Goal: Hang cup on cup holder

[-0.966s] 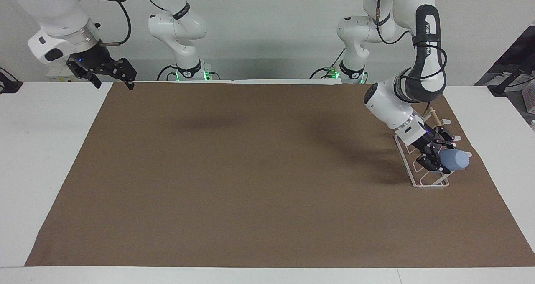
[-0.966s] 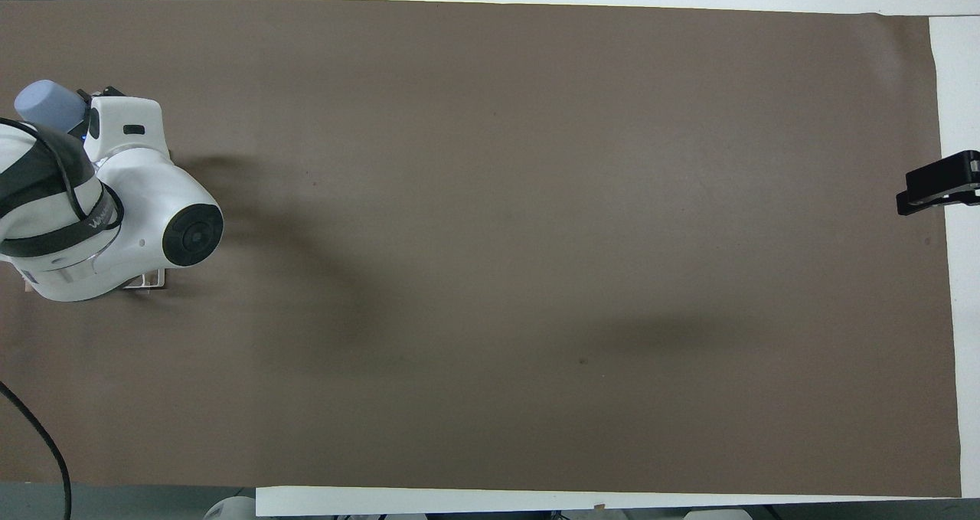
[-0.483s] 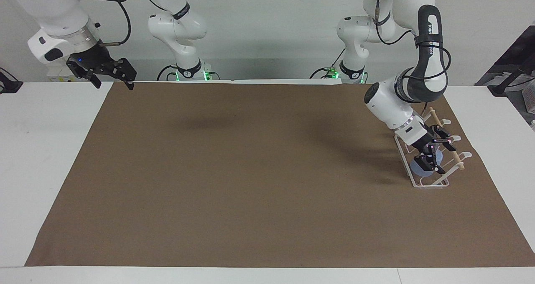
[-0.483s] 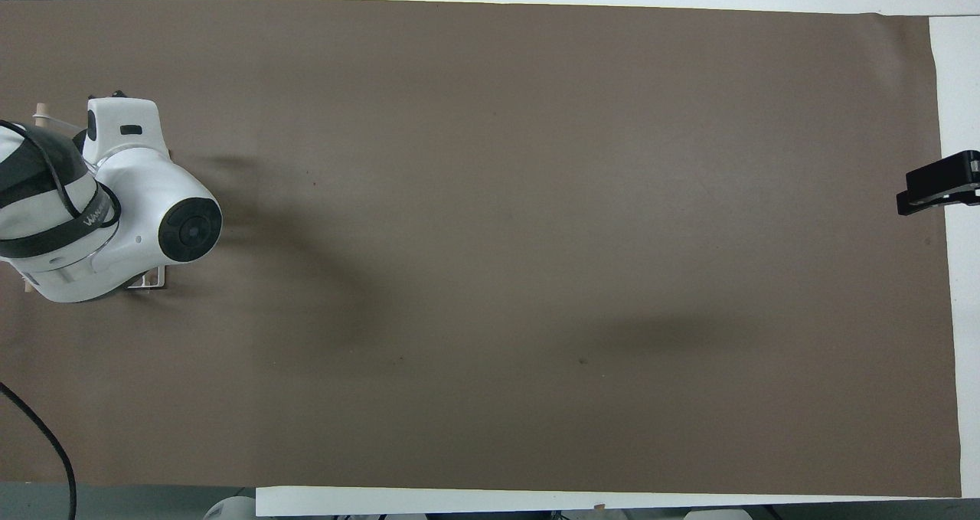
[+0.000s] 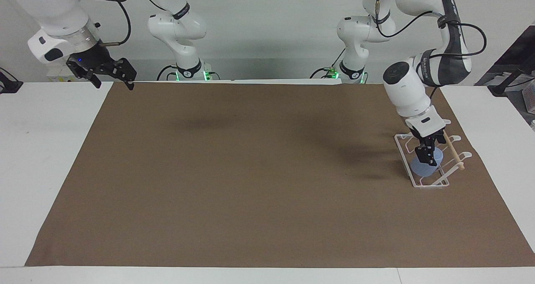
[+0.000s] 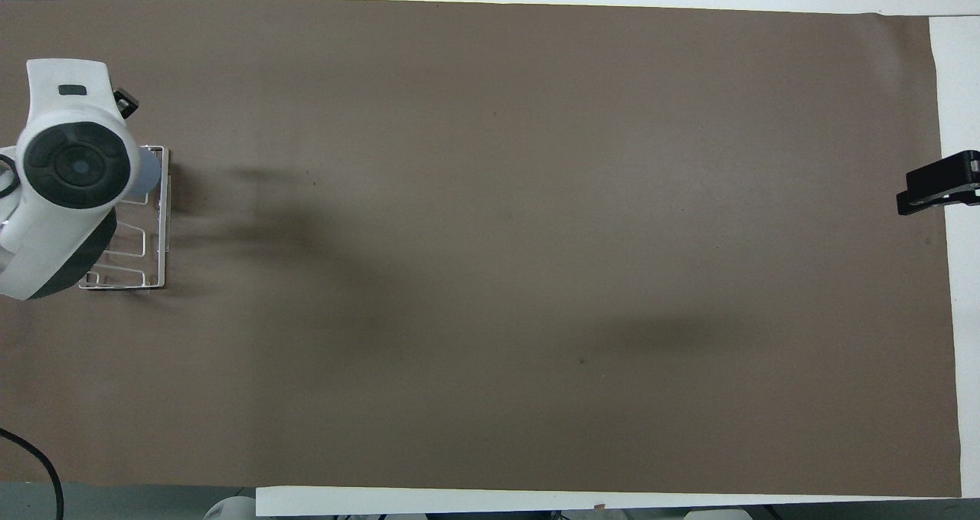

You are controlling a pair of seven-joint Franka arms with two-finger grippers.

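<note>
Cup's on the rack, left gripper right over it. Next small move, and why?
Probably lift the left gripper straight up, clear of the cup holder. The cup sits in the rack apart from the open fingers, so nothing is left to hold. The right gripper waits.

You see left gripper over cup holder at left arm's end of brown mat, fingers apart, just above cup resting in rack. Right gripper waits over mat's edge, open.
</note>
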